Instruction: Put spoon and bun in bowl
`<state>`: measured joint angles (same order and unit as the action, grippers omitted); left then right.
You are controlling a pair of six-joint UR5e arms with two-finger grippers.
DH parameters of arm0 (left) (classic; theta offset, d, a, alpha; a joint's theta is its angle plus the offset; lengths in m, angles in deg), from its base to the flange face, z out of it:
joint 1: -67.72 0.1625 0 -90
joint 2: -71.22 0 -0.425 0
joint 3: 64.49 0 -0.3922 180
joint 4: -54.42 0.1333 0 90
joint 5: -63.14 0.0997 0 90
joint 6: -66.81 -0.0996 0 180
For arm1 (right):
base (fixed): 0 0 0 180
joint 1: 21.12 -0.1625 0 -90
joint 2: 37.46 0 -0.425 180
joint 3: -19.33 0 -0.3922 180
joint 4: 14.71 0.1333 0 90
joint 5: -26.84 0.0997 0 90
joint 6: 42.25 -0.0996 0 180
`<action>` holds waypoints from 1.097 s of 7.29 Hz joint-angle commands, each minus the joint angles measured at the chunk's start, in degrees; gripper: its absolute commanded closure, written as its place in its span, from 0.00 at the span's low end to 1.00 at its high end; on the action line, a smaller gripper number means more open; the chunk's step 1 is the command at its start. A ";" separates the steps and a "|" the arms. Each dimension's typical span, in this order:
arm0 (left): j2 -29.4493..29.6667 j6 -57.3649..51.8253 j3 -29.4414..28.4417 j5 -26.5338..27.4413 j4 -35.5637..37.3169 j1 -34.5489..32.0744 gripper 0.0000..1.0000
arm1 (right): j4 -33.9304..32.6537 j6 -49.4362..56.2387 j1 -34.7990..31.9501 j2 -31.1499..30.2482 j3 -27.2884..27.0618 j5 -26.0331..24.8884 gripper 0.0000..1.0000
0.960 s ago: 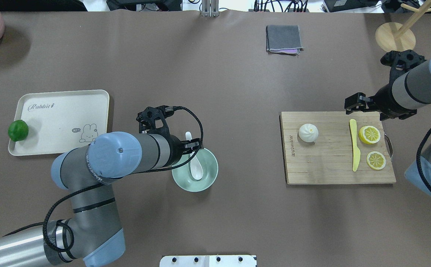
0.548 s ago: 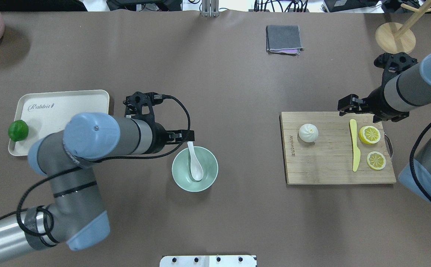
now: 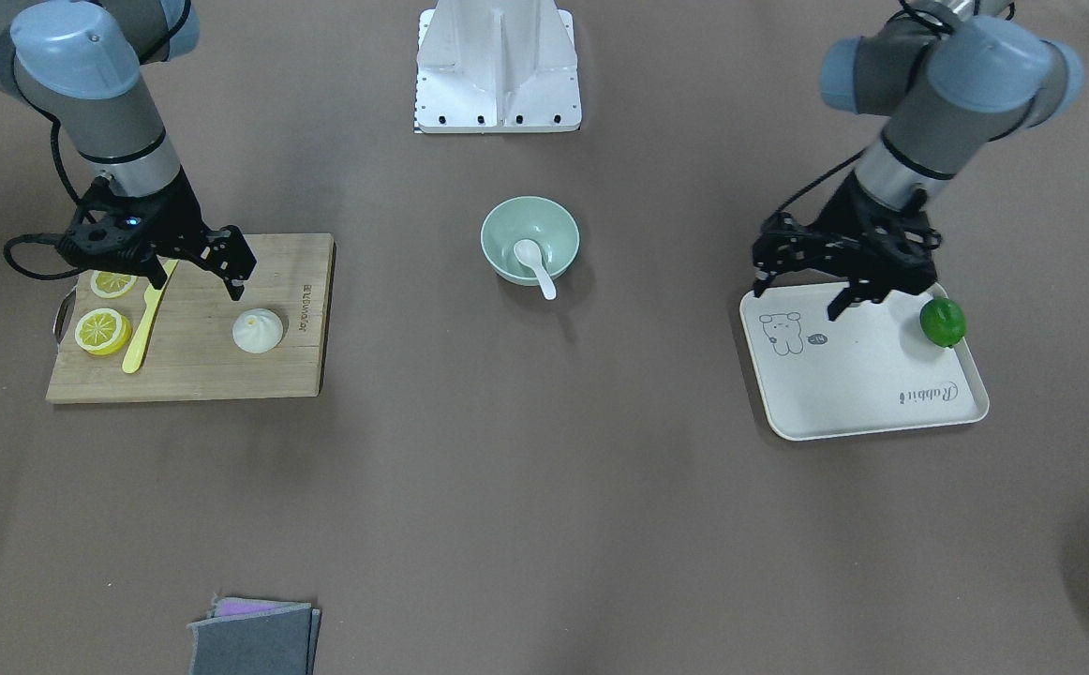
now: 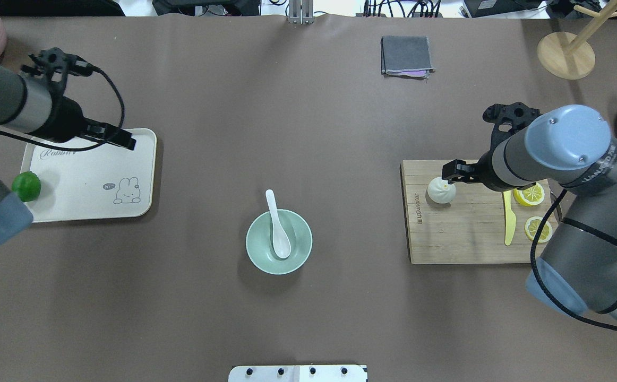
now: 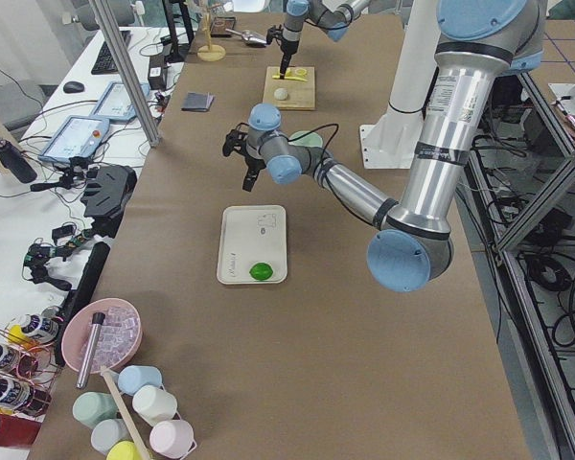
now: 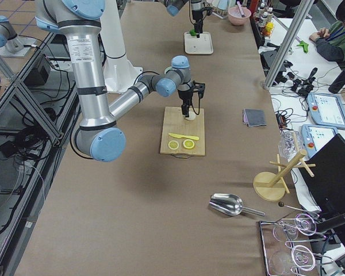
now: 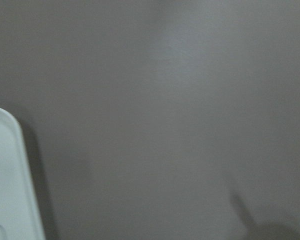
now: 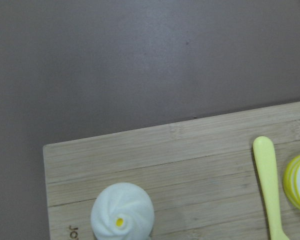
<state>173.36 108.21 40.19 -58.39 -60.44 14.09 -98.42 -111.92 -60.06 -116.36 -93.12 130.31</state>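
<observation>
The white spoon [image 4: 278,233] lies in the mint-green bowl [image 4: 255,252], scoop down, with its handle over the far rim; both also show in the front view, the spoon [image 3: 535,265] in the bowl [image 3: 498,267]. The white bun [image 4: 440,190] sits on the cutting board's left part and shows in the right wrist view [image 8: 122,217]. My right gripper [image 4: 460,172] is open and empty above the board, just right of the bun [image 3: 258,330]. My left gripper [image 4: 114,138] is open and empty over the tray's far right corner, far from the bowl.
The cream tray [image 4: 91,175] holds a green lime [image 4: 26,186]. The wooden cutting board [image 4: 473,239] carries a yellow knife [image 4: 508,223] and two lemon slices [image 4: 538,229]. A grey cloth [image 4: 406,55] and a wooden stand [image 4: 565,52] sit at the far side.
My left arm has pulled away from the bowl to the left and now hangs over the tray. The spoon stays in the bowl. My right gripper has moved left over the board, next to the bun.
</observation>
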 commanded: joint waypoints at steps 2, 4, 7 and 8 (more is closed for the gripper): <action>-4.85 -10.29 -1.66 -1.43 -0.89 -5.26 0.01 | 0.12 0.41 3.96 6.21 7.84 -6.16 0.02; -5.11 -10.21 -1.49 -1.43 -0.98 -5.26 0.01 | 0.03 1.56 4.84 6.13 9.70 -8.72 0.40; -5.02 -9.59 -1.32 -1.43 -0.98 -5.26 0.01 | 0.03 1.03 6.07 5.95 9.10 -9.34 1.00; -5.02 -9.50 -1.23 -1.43 -0.98 -5.26 0.01 | -0.75 0.51 6.16 6.65 7.87 -8.91 1.00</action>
<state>168.33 98.58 38.89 -59.82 -61.42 8.84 -98.59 -110.94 -54.13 -110.19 -84.21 121.12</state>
